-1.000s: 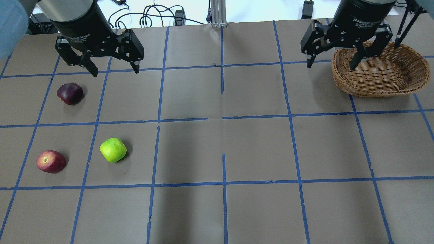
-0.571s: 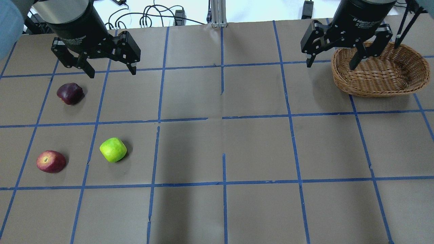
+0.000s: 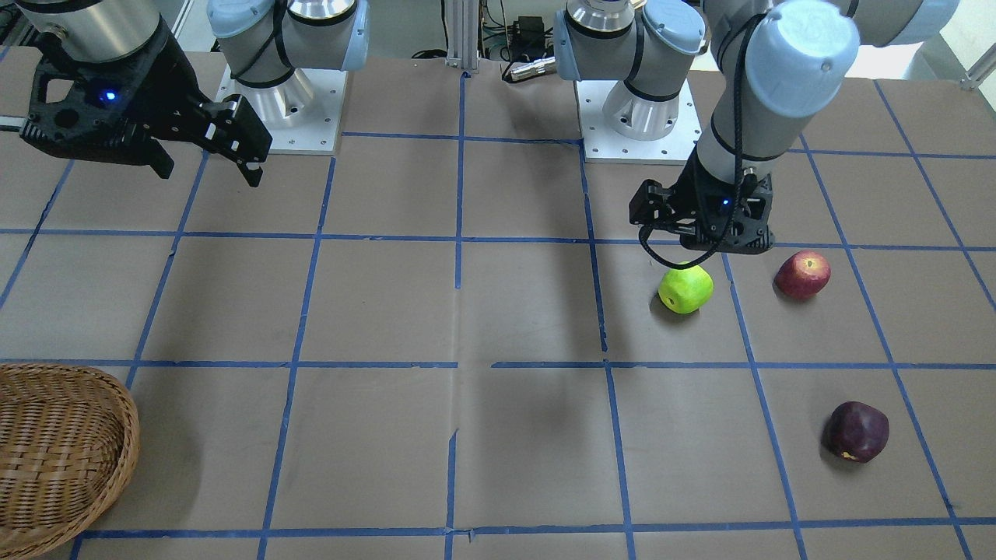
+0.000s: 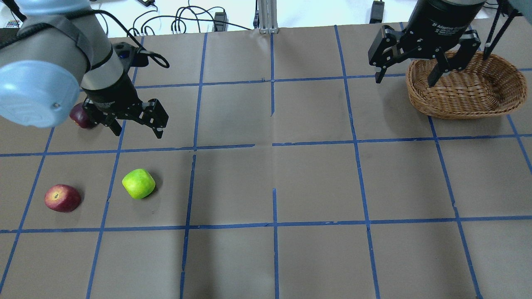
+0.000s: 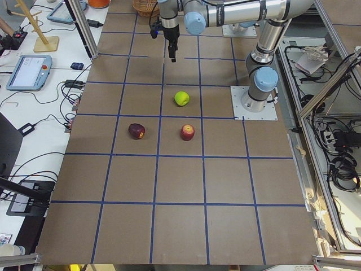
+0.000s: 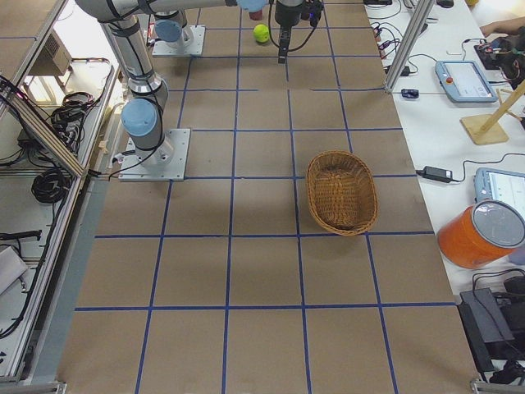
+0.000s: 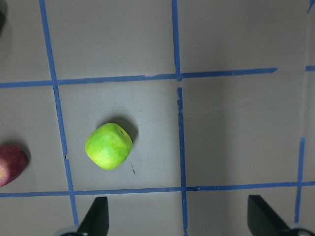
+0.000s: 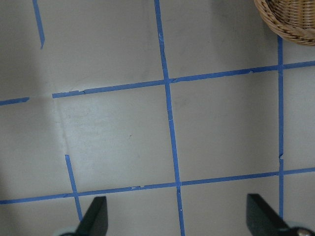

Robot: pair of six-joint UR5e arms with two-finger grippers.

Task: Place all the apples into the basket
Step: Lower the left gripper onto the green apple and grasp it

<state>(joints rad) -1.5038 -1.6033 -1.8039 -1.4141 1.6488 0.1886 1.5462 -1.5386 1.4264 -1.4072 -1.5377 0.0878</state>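
Observation:
The yellow-green apple (image 4: 139,183) lies on the left half of the table, with the red apple (image 4: 62,198) to its left. The maroon apple (image 4: 78,118) lies farther back, partly hidden by my left arm. My left gripper (image 4: 138,133) is open and empty, above the table just behind the green apple. In the left wrist view the green apple (image 7: 109,146) lies ahead, nearer the left finger. The wicker basket (image 4: 457,106) stands at the back right with nothing in it. My right gripper (image 4: 405,79) is open and empty, above the table to the left of the basket.
Brown paper with a blue tape grid covers the table (image 4: 274,182). Cables and an aluminium post (image 4: 266,16) lie beyond the far edge. The two arm bases (image 3: 638,117) stand at the robot's side of the table.
My left gripper has moved back toward the robot and down, from behind the maroon apple to just behind the green apple. Its arm now covers part of the maroon apple. The right arm is still.

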